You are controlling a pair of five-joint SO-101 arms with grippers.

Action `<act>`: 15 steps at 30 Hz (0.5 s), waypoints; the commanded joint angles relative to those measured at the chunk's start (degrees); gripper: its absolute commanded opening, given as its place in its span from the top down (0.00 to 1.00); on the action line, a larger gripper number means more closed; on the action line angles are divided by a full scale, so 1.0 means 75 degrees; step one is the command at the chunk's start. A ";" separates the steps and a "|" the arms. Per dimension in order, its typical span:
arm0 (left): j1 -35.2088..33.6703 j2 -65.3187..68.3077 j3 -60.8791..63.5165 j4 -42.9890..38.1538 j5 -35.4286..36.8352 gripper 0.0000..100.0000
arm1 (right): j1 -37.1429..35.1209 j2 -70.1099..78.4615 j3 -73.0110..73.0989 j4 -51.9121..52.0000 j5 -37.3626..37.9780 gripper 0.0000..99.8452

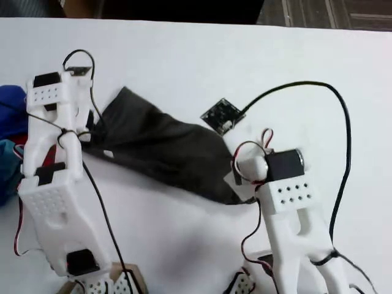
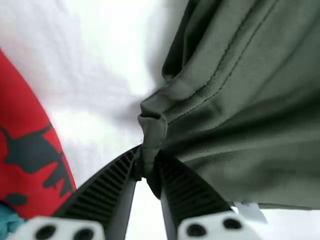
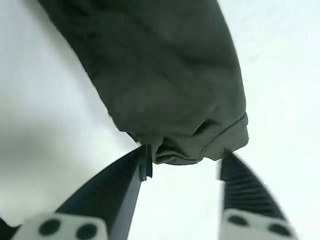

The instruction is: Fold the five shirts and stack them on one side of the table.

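Now pinching a fold of the dark shirt [image 1: 165, 150] with the left gripper [image 2: 148, 170], fingers clamped on cloth. Straddling its other end with the right gripper [image 3: 182, 165], fingers spread, hem between. Lying slantwise across the tabletop [image 1: 184, 55], arm to arm.

no writing, number or sign could be read. the red shirt [image 2: 25, 120] bore a dark print [image 2: 35, 155], but it showed as shapes, not letters. a small white tag [image 1: 108, 153] lay on the dark shirt [image 1: 165, 147]; anything on it was too small to tell.
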 commanded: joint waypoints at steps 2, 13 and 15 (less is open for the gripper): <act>-0.0070 -0.0469 -0.0287 0.0117 -0.0059 0.97 | 0.0076 -0.0229 -0.0023 -0.0721 -0.0492 0.59; 0.0047 -0.0469 -0.0264 0.0188 -0.0047 0.97 | 0.0451 0.3827 0.0129 -0.2889 -0.1289 0.59; 0.0047 -0.0469 -0.0287 0.0316 -0.0047 0.97 | 0.0580 0.4319 -0.0129 -0.2549 -0.1254 0.59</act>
